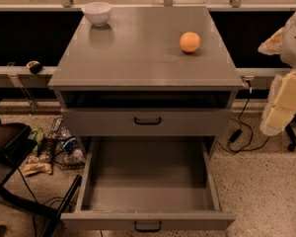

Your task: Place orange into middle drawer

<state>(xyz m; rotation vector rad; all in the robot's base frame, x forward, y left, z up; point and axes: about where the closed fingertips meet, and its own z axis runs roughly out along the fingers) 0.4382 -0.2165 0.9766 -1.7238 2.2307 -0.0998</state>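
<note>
The orange (190, 42) sits on the grey cabinet's top (138, 58), towards the right and a little behind the middle. The open drawer (148, 174) is the lowest one. It is pulled fully out towards me, its flat grey floor is bare, and its small black handle is at the front edge. My gripper (281, 102) hangs at the far right of the view, beside the cabinet's right side. It is about level with the cabinet's front, apart from the orange and holding nothing I can see.
A white bowl (97, 12) stands at the back left of the cabinet top. A shut drawer front with a black handle (148, 121) is above the open drawer. A wire basket (64, 144) of items and dark furniture (5, 152) are on the left. A black cable (241, 132) lies on the floor to the right.
</note>
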